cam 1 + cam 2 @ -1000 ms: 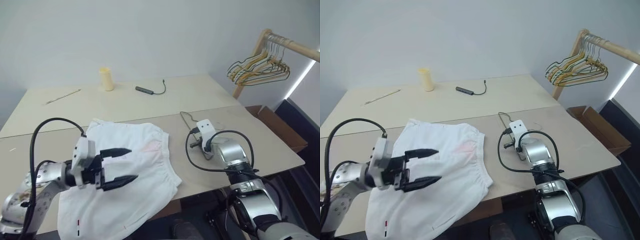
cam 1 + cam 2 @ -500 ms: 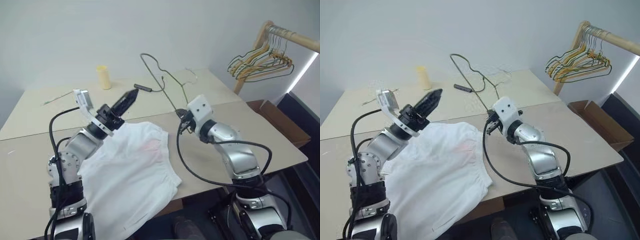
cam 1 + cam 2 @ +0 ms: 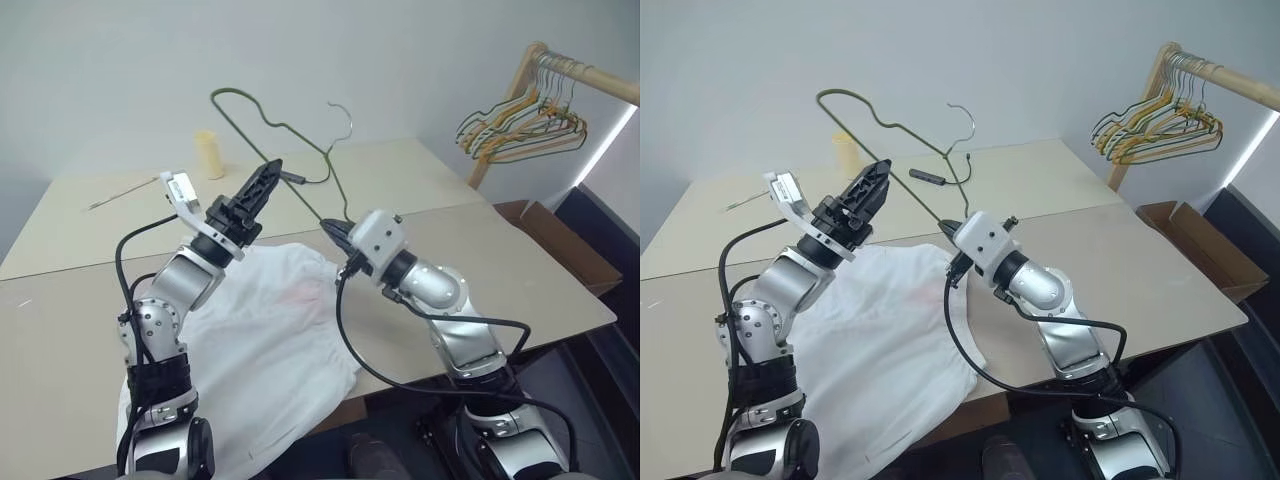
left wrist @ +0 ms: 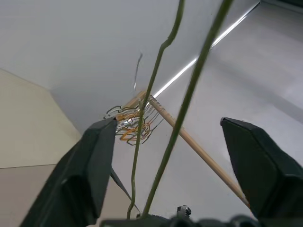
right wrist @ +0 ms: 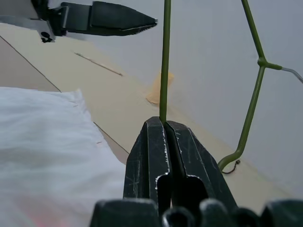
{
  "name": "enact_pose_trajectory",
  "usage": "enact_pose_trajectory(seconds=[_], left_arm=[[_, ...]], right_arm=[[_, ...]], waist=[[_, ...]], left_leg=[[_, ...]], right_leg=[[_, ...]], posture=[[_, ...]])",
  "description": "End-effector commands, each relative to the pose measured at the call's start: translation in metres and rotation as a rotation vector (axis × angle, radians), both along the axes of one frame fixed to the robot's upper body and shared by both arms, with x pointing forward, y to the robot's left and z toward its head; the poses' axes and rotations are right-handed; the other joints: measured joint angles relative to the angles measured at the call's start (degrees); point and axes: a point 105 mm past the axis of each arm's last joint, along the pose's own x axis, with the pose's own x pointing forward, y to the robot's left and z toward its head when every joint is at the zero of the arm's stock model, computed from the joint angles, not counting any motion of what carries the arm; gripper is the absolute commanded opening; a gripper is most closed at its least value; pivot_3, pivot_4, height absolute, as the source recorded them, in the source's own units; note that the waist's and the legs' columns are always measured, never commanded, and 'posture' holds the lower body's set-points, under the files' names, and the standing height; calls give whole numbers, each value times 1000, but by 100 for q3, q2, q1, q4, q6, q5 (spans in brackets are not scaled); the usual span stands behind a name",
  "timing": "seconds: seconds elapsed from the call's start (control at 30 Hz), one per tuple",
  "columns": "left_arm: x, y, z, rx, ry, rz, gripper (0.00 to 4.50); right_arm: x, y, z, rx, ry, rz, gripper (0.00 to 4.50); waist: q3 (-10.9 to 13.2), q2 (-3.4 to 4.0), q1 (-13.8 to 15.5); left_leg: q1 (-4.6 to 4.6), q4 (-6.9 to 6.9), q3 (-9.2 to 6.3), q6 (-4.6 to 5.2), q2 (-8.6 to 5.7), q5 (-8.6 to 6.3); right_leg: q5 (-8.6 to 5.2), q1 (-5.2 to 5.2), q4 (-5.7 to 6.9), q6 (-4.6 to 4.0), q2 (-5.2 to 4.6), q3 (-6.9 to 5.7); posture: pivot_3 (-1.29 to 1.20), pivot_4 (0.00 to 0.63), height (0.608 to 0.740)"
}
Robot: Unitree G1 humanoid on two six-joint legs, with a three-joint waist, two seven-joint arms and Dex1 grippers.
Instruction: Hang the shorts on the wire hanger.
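We've got the wire hanger (image 3: pixel 262 122) up in the air over the table (image 3: pixel 420 175), pinched at one lower corner by the right gripper (image 5: pixel 164 124), whose fingers are clamped tight on the thin rod. The left gripper (image 3: pixel 262 183) is raised beside the long bar with its fingers (image 4: pixel 92 161) standing wide, the wire running between them and nothing gripped yet. The shorts (image 3: pixel 270 340) lie flat and spread on the near part of the table, below both arms, untouched by either gripper.

How will these things handle? The hanger looks light and springy (thin wire, held at a single corner, so we'd expect it to wobble and pivot in the pinch). A second hold on the bar should steady it. The shorts are soft and limp; they'll sag and bunch wherever we lift them. We judge the gathered waistband (image 3: pixel 335 300) the best place to take hold, since the thicker elastic edge gives the fingers something to bite. Slipping is the risk: smooth wire, loose cloth.
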Motion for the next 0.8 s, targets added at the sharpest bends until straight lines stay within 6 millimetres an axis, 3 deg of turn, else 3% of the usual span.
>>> enact_pose_trajectory(seconds=[0.03, 0.3, 0.5, 0.63, 0.73, 0.8], left_arm=[[0, -4, 18, 3, -65, 17, 2616], [8, -12, 9, 58, -51, 51, 30], [13, -18, -2, 148, -44, 71, 30], [7, -21, -1, 195, -109, 57, 0], [5, -19, 0, 238, -152, 70, 0], [4, -14, 2, 268, -191, 82, 0]], right_arm=[[-6, 1, 12, -9, -98, 21, 0], [1, 1, 8, -27, -120, -24, 0], [6, 0, 5, -78, -162, -76, 0], [5, 0, 1, -114, -169, -70, 1025], [3, -1, 2, -118, -184, -63, 2098], [-5, -4, 8, -27, -111, 9, 2801]], waist=[[0, 0, 5], [0, 0, -4], [1, -2, -4], [1, -2, -5], [1, -2, -16], [1, -2, -17]], left_leg=[[0, 0, 0, -1, 0, 0], [3, 0, 0, -1, -1, 0], [3, -1, 1, -1, -2, 1], [2, -1, 0, -1, -1, 1], [2, -1, 0, -1, -1, 1], [3, -1, 1, -1, -1, 1]], right_leg=[[0, 1, -1, 0, 0, 0], [0, 5, -5, 0, 0, -1], [0, 5, -7, 0, 1, 1], [0, 5, -8, 0, 1, 1], [0, 5, -8, 0, 1, 1], [0, 5, -7, 0, 1, 1]], posture=[[-142, 0, 740], [-150, 0, 740], [-157, 0, 740], [-158, 0, 740], [-158, 0, 740], [-154, 0, 740]])
